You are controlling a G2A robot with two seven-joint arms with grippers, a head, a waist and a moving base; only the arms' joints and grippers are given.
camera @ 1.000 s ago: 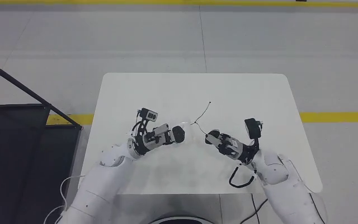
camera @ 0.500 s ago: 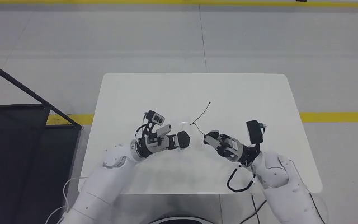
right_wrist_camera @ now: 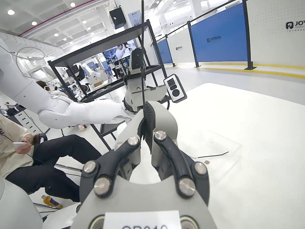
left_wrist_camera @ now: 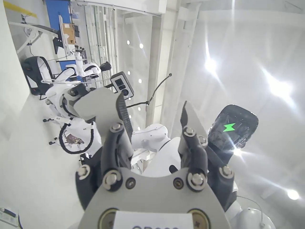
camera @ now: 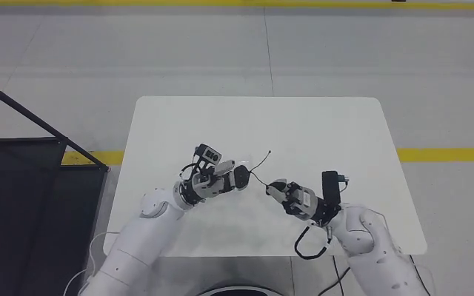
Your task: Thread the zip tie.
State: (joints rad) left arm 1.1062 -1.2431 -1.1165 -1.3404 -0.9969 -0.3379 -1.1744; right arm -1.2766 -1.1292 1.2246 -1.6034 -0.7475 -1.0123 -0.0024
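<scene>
**Two grippers and one zip tie, read from the robot outward.**

Nearest the robot, the right gripper (right_wrist_camera: 144, 113) has its ribbed pads pressed together on one end of the zip tie (right_wrist_camera: 143, 36), raised off the table (camera: 333, 126).

Just beyond it and to its left, the left gripper (left_wrist_camera: 152, 100) has its fingers spread wide with nothing between them.

**Key relation.**
- From the right gripper's pinch, the strap runs toward the left gripper and kinks just beside that gripper's fingertips.
- After the kink, its long axis turns obliquely away from the robot and ends in the small block of the head (left_wrist_camera: 170, 75).
- The head is the free end. It lies past the left fingertips, on their far side, and touches neither gripper.
- The left gripper is the nearer free one to both the kink and the head.
- Judged from this layout, the coming move calls for the open fingers to close across the strap at the kink, so that the two ends can be brought together.

**Count.**
- Two grippers.
- One zip tie, held by the right gripper alone.
- A thin dark strip (right_wrist_camera: 212, 154) also lies flat on the table farther out. Whether it is a second tie cannot be told.
</scene>
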